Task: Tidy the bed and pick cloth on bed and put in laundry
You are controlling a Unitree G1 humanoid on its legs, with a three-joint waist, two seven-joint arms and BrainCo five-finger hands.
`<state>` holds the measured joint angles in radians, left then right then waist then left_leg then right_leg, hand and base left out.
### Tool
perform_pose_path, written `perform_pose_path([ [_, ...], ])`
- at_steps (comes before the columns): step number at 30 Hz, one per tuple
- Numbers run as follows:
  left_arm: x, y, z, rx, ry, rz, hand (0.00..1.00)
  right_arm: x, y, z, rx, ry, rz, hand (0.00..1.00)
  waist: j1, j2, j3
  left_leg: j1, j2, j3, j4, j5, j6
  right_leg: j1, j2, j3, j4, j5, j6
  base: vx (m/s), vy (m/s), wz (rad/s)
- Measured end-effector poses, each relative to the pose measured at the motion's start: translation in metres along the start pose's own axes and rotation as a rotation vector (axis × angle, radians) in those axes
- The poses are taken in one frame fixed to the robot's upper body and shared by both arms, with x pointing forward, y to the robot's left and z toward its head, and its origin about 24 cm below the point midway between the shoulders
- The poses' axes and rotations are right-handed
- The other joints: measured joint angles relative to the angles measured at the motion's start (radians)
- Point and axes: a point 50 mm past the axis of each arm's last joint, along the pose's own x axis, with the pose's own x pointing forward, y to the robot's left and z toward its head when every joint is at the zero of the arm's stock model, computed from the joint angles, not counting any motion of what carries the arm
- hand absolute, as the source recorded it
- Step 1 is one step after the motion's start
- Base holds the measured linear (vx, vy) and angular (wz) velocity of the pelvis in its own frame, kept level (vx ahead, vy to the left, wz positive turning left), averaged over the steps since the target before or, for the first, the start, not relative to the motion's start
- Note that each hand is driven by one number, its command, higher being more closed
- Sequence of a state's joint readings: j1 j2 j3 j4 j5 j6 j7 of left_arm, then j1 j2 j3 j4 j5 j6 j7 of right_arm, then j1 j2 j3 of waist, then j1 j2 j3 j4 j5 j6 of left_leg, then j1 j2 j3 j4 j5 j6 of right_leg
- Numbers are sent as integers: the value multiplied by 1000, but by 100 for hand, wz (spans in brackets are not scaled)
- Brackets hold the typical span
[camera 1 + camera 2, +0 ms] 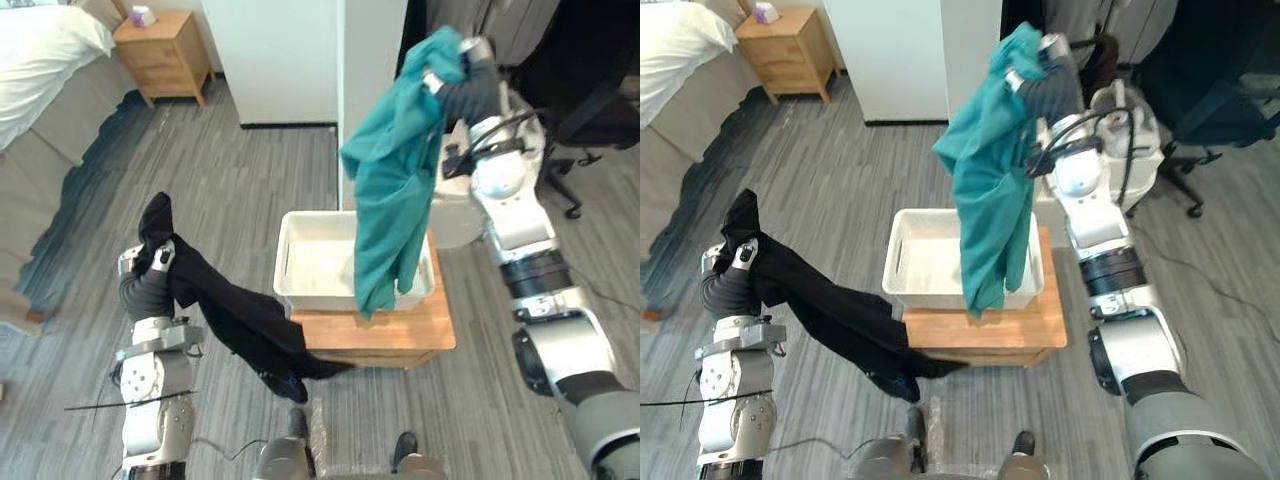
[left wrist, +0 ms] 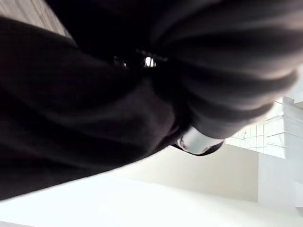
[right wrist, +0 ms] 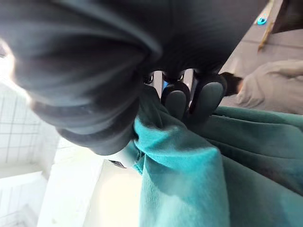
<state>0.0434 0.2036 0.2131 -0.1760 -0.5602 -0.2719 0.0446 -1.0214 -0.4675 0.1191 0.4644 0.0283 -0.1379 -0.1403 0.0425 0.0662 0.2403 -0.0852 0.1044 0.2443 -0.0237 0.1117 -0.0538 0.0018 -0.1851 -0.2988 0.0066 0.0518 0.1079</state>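
Observation:
A teal garment [image 1: 390, 190] hangs from my raised right hand [image 1: 462, 62], whose fingers [image 3: 204, 98] are curled into the cloth. Its lower end dangles over the white laundry bin [image 1: 300, 262], which stands on a low wooden table [image 1: 400, 330]. My left hand [image 1: 152, 258] is shut on a black garment [image 1: 240, 315] to the left of the bin. That cloth drapes down and to the right, and its end reaches the floor by the table's front left corner. In the left wrist view the black cloth [image 2: 85, 104] covers the hand.
The bed [image 1: 40, 60] with white bedding stands at the far left, with a wooden nightstand [image 1: 165, 55] beside it. A white cabinet [image 1: 290, 60] stands behind the bin. A black office chair [image 1: 590, 110] is at the far right.

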Motion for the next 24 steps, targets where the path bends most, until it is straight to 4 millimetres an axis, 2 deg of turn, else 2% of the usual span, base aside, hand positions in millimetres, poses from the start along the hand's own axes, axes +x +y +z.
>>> perform_pose_path([
  [3, 11, -1, -8, -8, 9, 10, 100, -1, -5, -10, -16, 56, -32, 100, 1, 29, 25, -10, -1, -5, -70, 49, 3, -35, 8, -2, -5, 15, -1, -113, 37, 4],
  [6, 20, -3, -11, -14, 8, 24, 100, 0, 0, -21, -3, 122, -42, 100, 3, 37, 60, -28, 3, -14, -70, 58, -1, -47, 15, -3, -13, 26, -2, -77, 16, 1],
  [9, 35, -11, -10, -27, -15, 9, 100, 10, 5, -19, -4, 138, -45, 100, 13, 57, 89, -75, 7, -22, -70, 79, 5, -90, 21, -7, -14, 41, -10, -85, 16, 2],
  [10, 44, -18, -7, -33, -36, -8, 100, 14, 2, -17, -4, 139, -58, 0, 28, 63, 109, -87, 9, -23, -70, 90, 6, -103, 24, -5, -15, 48, -11, -108, 1, 5],
  [12, 64, -32, 2, -29, -83, -67, 100, 21, -2, -19, 1, 169, -79, 0, 30, 77, 149, -118, 15, -48, -70, 110, 3, -115, 30, -34, -16, 55, -11, -95, -17, 30],
  [13, 77, -41, 7, -27, -105, -91, 100, 19, -3, -27, 6, 209, -96, 0, 33, 80, 160, -138, 18, -65, -71, 120, 2, -125, 35, -50, -16, 57, -13, -83, -30, 36],
  [16, 98, -53, 11, -13, -119, -117, 100, 11, 5, -47, 29, 318, -110, 0, 50, 81, 166, -170, 21, -80, -71, 132, 1, -149, 40, -62, -16, 62, -18, -62, -16, 16],
  [18, 106, -57, 10, -2, -109, -111, 100, 3, 21, -60, 5, 389, -77, 0, 55, 80, 174, -171, 17, -80, -71, 132, 1, -149, 37, -62, -16, 62, -18, 0, 0, 0],
  [22, 105, -70, 5, -11, -100, -106, 100, -16, 54, -66, -153, 368, 4, 0, 53, 79, 175, -164, 18, -77, -70, 132, 1, -143, 37, -54, -16, 62, -18, 0, -2, -1],
  [24, 100, -88, -4, -25, -91, -95, 100, -35, 84, -70, -279, 357, 108, 0, 41, 77, 174, -146, 20, -69, -71, 132, 0, -130, 38, -46, -16, 62, -18, -21, -11, -8],
])
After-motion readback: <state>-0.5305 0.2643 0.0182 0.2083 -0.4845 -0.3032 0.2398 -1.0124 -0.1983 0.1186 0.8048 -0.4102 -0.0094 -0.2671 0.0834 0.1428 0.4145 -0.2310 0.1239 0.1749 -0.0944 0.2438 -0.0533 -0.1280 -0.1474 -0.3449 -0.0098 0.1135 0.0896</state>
